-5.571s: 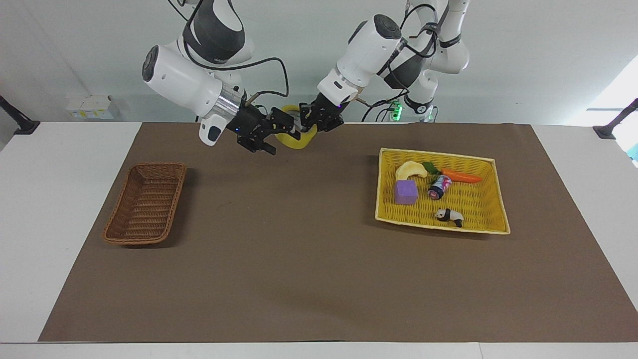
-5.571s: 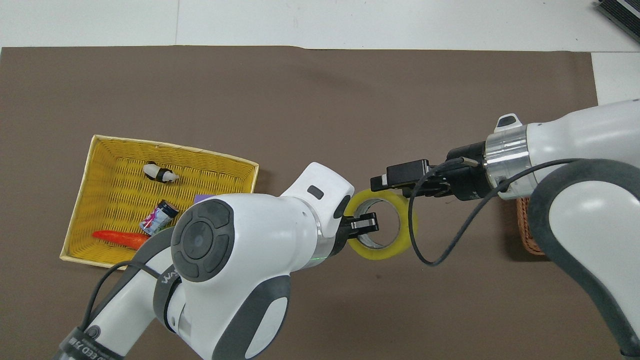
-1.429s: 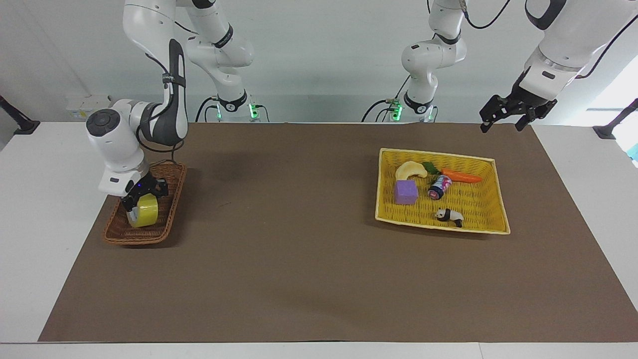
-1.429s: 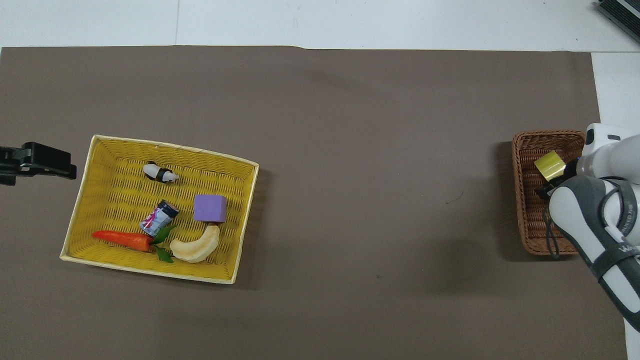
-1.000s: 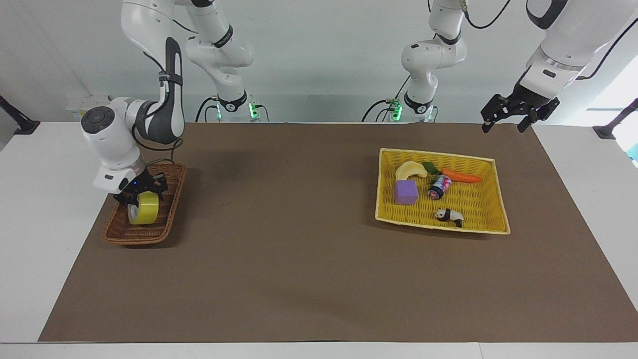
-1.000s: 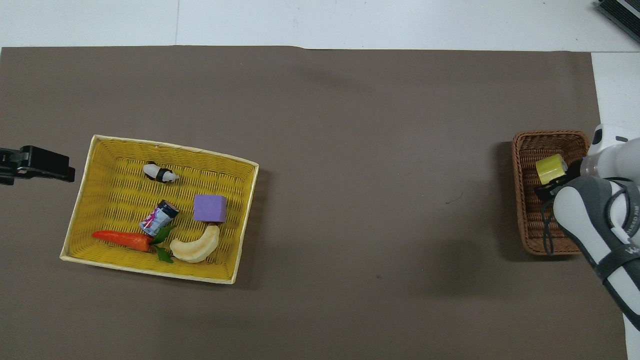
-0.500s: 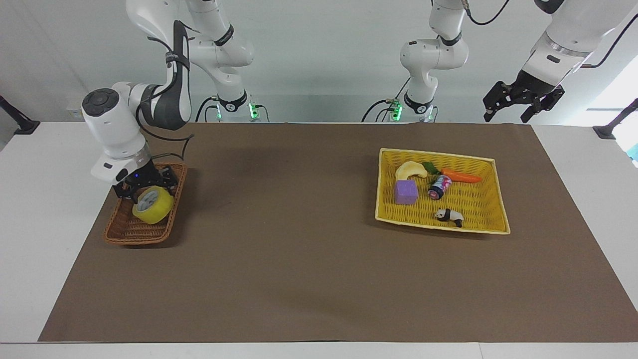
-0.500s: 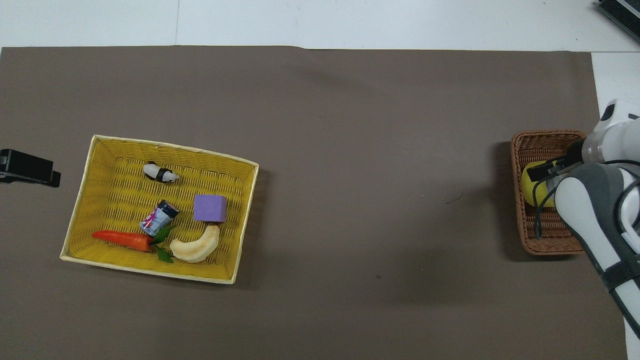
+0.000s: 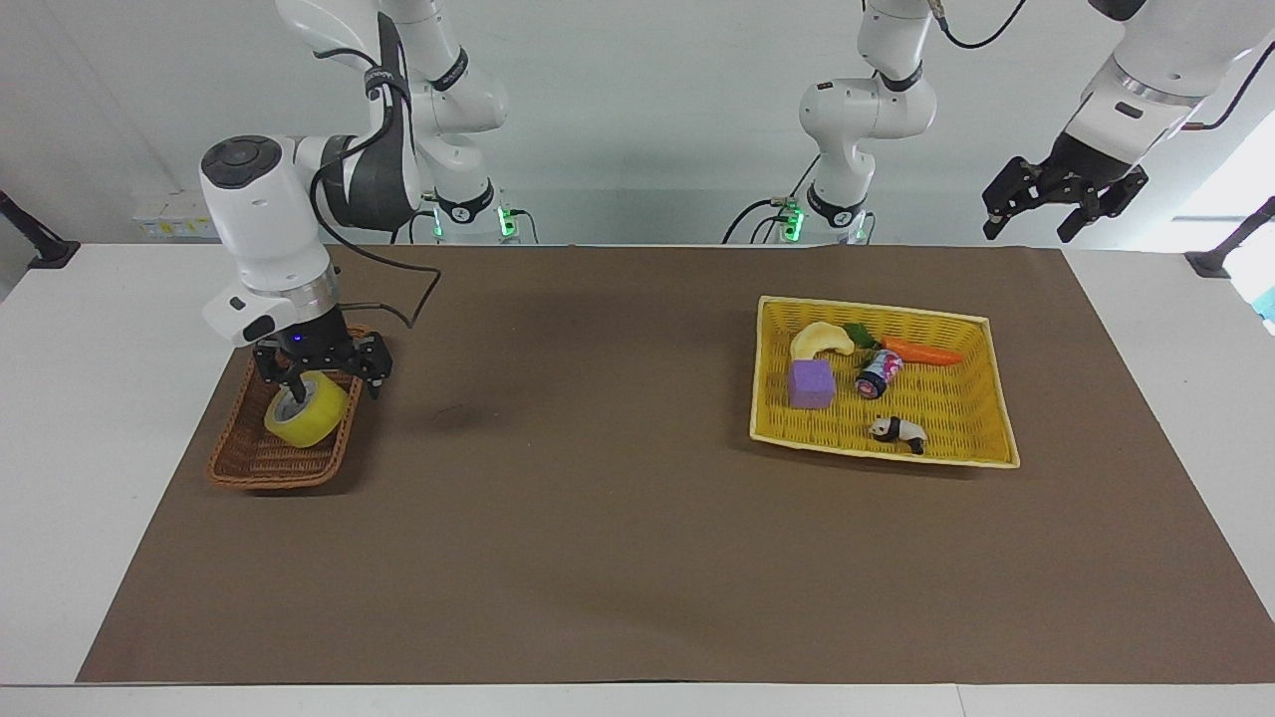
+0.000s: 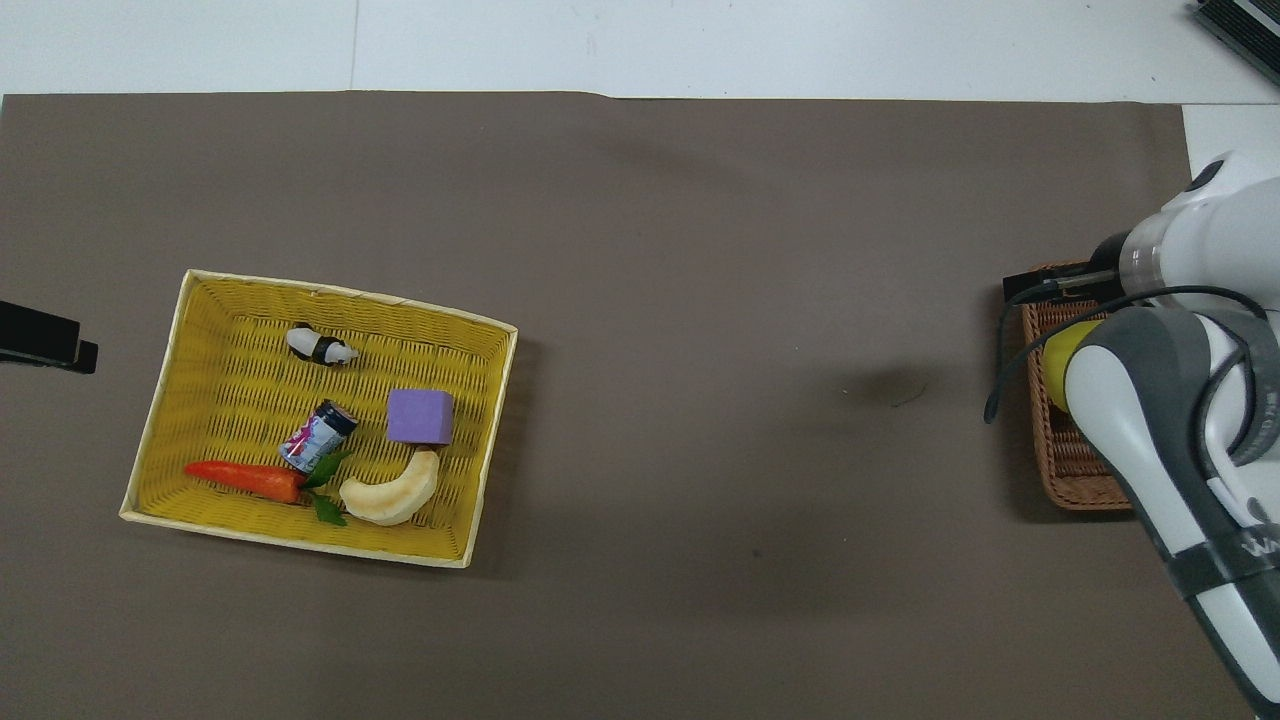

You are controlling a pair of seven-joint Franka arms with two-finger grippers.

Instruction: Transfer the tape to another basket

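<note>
At the right arm's end of the surface, the tape [image 9: 306, 408] lies tilted inside the brown wicker basket [image 9: 254, 460]. The right tool [image 9: 321, 380] hangs just above it, fingers spread wide, holding nothing. A yellow tray [image 9: 981, 450] of small toys sits toward the left arm's end. The left tool [image 9: 1062, 204] hangs raised there, also wide apart and empty.

Arm sleeve [image 10: 1255, 548]: a few white letters at the picture's edge, too cut off to read.
Can [image 9: 879, 373]: print too small to read.
</note>
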